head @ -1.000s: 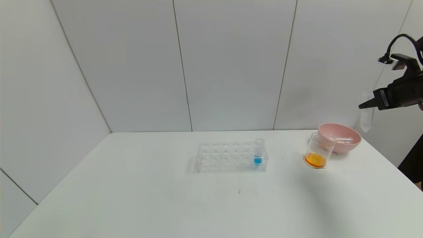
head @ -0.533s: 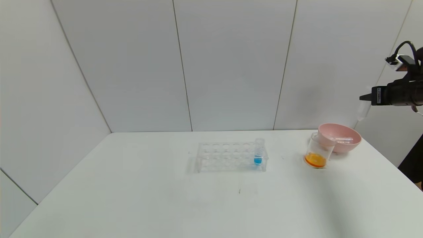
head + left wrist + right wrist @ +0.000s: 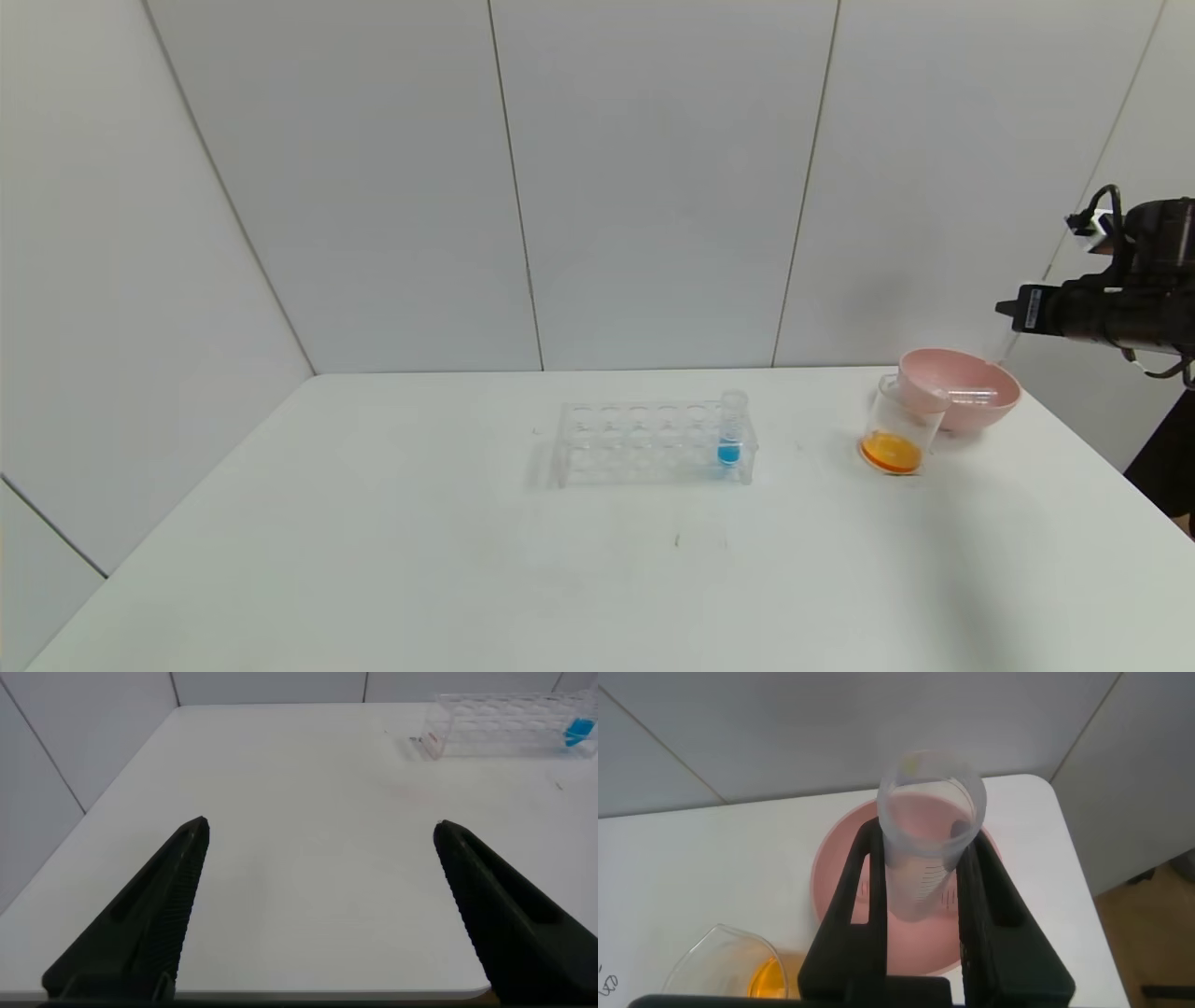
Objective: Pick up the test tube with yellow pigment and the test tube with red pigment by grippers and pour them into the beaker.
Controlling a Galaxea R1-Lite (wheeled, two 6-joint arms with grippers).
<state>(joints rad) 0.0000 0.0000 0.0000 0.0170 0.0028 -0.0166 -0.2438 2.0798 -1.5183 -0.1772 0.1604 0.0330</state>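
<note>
Head view: right hand [image 3: 1013, 310] has dropped from its higher pose a second ago and now hangs just above the pink bowl [image 3: 971, 411], which already holds one empty tube [image 3: 971, 396]. Beaker [image 3: 898, 435] sits on the counter [image 3: 467, 560] touching the bowl, with orange liquid in it, so both pigments look poured; judging by that, this is disposal of the last tube.

Right wrist view shows what the head view can't: fingers [image 3: 994, 905] closed on a clear, empty test tube [image 3: 929, 831] right over the bowl. Which pigment it held, can't tell.

Left wrist view: left hand [image 3: 318, 840] spread wide, holding nothing, parked over the counter edge, rack [image 3: 509, 726] with the blue tube [image 3: 577, 733] far off.
</note>
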